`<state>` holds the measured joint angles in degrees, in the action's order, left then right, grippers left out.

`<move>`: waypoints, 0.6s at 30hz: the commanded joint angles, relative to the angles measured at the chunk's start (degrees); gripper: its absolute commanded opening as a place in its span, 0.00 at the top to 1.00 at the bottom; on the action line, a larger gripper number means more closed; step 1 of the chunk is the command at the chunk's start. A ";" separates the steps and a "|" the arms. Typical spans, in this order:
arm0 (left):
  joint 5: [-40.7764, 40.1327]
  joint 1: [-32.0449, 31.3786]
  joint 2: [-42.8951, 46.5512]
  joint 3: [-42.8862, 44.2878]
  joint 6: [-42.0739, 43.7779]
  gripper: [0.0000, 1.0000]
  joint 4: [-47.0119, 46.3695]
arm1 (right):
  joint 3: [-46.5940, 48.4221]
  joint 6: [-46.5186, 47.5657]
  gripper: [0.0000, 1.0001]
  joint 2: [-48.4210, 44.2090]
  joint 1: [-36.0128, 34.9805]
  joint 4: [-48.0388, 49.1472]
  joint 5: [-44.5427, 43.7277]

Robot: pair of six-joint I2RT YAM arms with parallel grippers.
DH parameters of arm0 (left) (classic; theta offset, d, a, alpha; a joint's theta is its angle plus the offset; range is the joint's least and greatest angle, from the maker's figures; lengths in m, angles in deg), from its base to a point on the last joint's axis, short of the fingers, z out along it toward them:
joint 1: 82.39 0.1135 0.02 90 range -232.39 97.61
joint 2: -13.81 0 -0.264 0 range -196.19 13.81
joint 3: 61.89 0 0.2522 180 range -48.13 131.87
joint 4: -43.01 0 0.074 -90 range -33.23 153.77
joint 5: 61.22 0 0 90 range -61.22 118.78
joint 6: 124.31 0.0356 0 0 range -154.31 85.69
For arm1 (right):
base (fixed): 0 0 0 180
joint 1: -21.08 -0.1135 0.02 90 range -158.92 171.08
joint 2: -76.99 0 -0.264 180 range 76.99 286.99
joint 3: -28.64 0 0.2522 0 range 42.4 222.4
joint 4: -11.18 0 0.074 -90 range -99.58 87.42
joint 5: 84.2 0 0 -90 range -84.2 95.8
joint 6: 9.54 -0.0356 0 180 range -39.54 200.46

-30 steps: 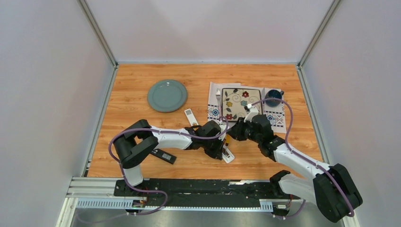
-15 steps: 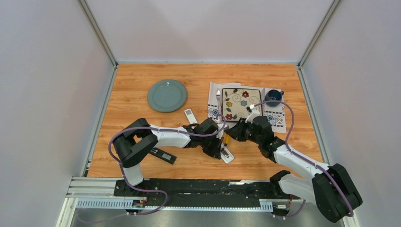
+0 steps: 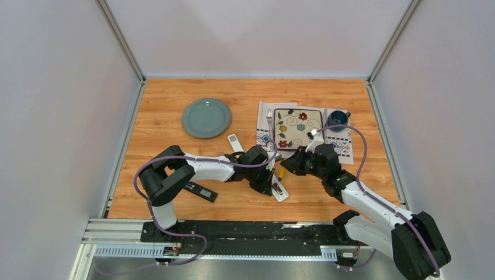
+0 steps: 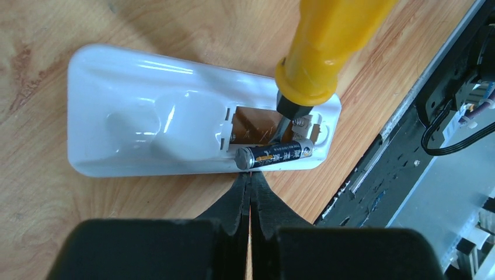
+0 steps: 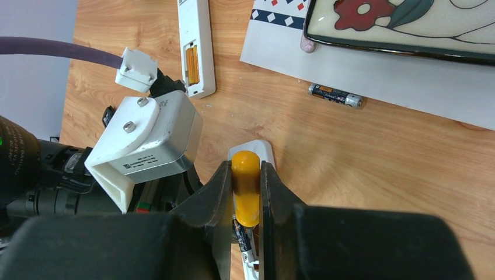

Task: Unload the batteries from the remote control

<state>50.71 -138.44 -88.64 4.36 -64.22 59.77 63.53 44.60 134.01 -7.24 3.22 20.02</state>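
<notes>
Just below the blade of the screwdriver (image 4: 327,52), which the right gripper (image 5: 245,169) clamps by its yellow handle, one dark battery (image 4: 274,156) lies tilted out of the open bay, on the rim of the white remote (image 4: 146,128). Its long axis runs along the remote's length, crosswise to the blade, which stands in the empty slot behind it. On the battery's other side the left gripper (image 4: 250,185), jaws pressed together, sits just beside the remote's edge. It is the nearer one, and a pry toward it looks blocked. Farther from the right gripper, a loose battery (image 5: 335,95) lies just beside the placemat (image 5: 280,35), and a second remote (image 5: 195,23) holds orange cells (image 5: 191,65).
</notes>
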 commanded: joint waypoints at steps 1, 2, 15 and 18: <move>-6.20 1.12 -1.87 -2.04 1.61 1.00 2.44 | 2.87 -3.25 1.00 -1.56 -0.34 -0.70 3.18; -6.11 1.21 -1.87 -2.04 1.61 1.00 2.44 | 3.04 -3.08 1.00 -1.64 -0.34 -0.62 3.18; -6.64 1.21 -1.35 -1.95 1.96 1.00 3.06 | 4.54 -1.94 1.00 0.03 -0.34 -0.53 3.01; -7.51 1.21 -0.56 -2.13 2.22 1.00 3.23 | 5.42 -0.62 1.00 -0.50 -0.34 -2.28 1.96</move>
<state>50.23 -137.83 -88.64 4.29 -64.20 59.18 65.89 42.79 134.01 -7.35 1.06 22.42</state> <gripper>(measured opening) 0.006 0.167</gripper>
